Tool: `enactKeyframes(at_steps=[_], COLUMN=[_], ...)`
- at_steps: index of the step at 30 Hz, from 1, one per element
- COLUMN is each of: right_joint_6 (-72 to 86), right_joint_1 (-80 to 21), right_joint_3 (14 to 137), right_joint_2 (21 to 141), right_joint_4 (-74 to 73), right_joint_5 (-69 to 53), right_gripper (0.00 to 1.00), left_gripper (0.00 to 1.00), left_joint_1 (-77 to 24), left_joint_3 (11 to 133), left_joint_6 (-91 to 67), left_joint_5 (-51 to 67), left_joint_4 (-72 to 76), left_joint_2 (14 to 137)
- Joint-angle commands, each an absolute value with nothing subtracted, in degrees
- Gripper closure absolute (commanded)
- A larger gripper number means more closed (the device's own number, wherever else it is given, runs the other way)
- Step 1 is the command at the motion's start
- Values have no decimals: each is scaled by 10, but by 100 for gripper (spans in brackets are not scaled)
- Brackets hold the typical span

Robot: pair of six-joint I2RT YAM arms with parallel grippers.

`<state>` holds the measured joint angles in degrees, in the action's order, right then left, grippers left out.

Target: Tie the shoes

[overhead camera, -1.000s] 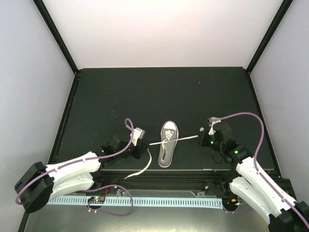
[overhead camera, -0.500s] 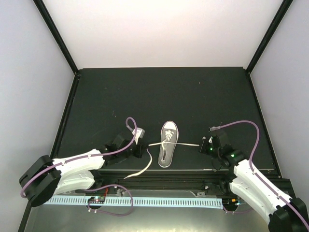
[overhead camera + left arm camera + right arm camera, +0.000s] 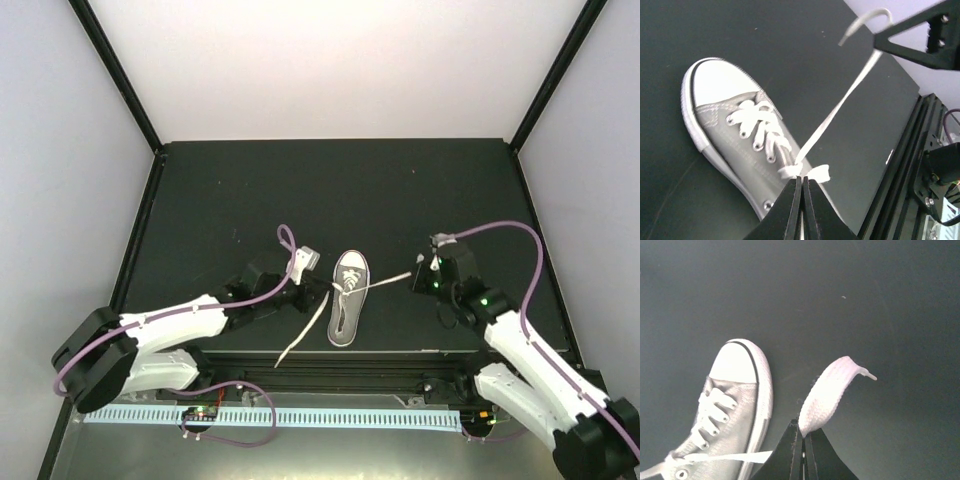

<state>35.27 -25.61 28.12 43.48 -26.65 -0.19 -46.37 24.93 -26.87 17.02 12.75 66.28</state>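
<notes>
Only the top view shows the loose lace trailing over the worktop's near edge. One grey sneaker lies at the middle of the near edge, with two lace strands. The left hand, fully closed, pinches the loose lace just left of the shoe. The right hand, also closed, pinches the taut lace's end.
</notes>
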Motion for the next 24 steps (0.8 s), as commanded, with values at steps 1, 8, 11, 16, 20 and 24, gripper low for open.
enactKeyframes(at_steps=[1,8,11,16,20,24], right_joint_6=[296,270,268,254,244,232], right_joint_1=[-253,-332,-384,-404,-367,-352], right_joint_3=[361,554,610,606,524,406], right_joint_2=[551,751,799,775,711,646], right_joint_4=[-193,-165,-157,-170,-147,-47], right_joint_5=[-51,-120,-198,-195,-218,-316], right_gripper=[98,98,89,18,12,15], left_gripper=[98,98,98,98,98,98], left_joint_1=[-463,-464,-465,-465,-465,-465], left_joint_3=[283,285,279,267,265,264], left_joint_6=[-243,-250,-251,-259,-261,-263], left_joint_5=[218,204,198,196,195,191], left_joint_4=[184,203,204,210,210,208], left_joint_2=[702,716,712,708,706,703])
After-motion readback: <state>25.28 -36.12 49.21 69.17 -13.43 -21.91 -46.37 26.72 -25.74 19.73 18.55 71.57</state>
